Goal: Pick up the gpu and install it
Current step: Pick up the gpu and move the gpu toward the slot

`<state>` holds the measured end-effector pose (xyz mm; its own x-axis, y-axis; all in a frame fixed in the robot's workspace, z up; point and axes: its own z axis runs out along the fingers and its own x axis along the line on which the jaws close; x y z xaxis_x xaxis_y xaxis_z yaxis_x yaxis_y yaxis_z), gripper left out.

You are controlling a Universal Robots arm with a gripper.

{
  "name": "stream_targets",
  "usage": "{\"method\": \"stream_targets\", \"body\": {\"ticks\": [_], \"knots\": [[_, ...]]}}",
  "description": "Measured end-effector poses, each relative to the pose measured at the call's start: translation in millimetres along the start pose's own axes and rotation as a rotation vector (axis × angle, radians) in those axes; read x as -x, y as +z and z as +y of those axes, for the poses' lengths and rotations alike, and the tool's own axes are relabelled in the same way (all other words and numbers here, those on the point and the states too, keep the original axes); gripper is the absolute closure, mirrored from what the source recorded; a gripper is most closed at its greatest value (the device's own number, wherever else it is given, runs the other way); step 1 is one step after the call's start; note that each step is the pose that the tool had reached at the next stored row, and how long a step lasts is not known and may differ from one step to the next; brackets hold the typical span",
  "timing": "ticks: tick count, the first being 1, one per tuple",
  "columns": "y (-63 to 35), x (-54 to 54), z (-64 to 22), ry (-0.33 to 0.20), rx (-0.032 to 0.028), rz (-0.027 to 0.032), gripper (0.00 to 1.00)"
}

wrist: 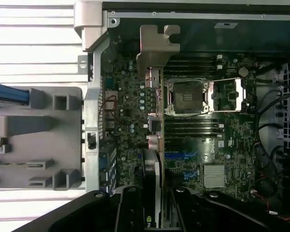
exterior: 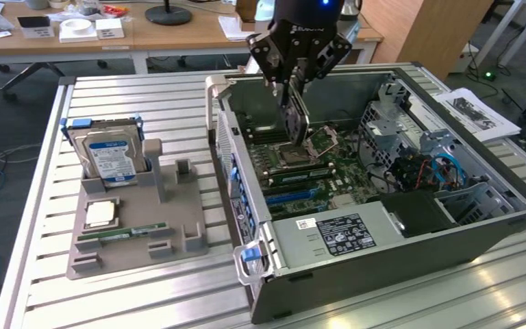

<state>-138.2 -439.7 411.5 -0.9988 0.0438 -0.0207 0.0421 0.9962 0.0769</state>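
Fingers point(wrist: 129, 212) grip the gpu point(exterior: 296, 118) edge-on, and you hold it upright inside the open computer case point(exterior: 482, 229), over the motherboard point(wrist: 125, 96) just beside the CPU socket point(wrist: 187, 96). Your exterior view shows free room toward the drive cage point(exterior: 400, 127). Your wrist view shows the silver bracket point(wrist: 157, 43) near the case's rear wall.

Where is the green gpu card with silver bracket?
Exterior view centre: the gpu card hangs upright in the gripper, over the green motherboard inside the open case.
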Motion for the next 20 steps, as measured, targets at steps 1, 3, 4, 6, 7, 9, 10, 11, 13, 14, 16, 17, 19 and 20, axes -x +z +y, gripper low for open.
{"method": "stream_targets", "body": {"ticks": [1,3,4,6,7,9,10,11,13,14,16,17,19,20], "knots": [[0.1,2.6,0.2,0.000,0.0007,0.0000,0.73],[0.2,7.9,0.6,0.000,0.0020,0.0001,0.73],[0.3,10.5,0.9,0.000,0.0026,0.0001,0.73],[0.5,15.7,1.3,0.000,0.0039,0.0001,0.73],[0.5,18.2,1.5,0.000,0.0045,0.0002,0.73],[0.6,23.5,1.9,0.000,0.0059,0.0003,0.73],[0.7,26.0,2.1,0.000,0.0065,0.0003,0.73],[0.8,28.4,2.3,0.000,0.0072,0.0003,0.73],[0.9,33.3,2.7,0.000,0.0083,0.0003,0.73],[1.0,35.7,2.8,0.000,0.0090,0.0003,0.73],[1.1,40.5,3.2,0.000,0.0101,0.0004,0.73],[1.2,43.1,3.4,0.000,0.0108,0.0004,0.73],[1.3,47.8,3.8,0.000,0.0120,0.0005,0.73],[1.4,50.2,4.0,0.000,0.0125,0.0005,0.73]]}}
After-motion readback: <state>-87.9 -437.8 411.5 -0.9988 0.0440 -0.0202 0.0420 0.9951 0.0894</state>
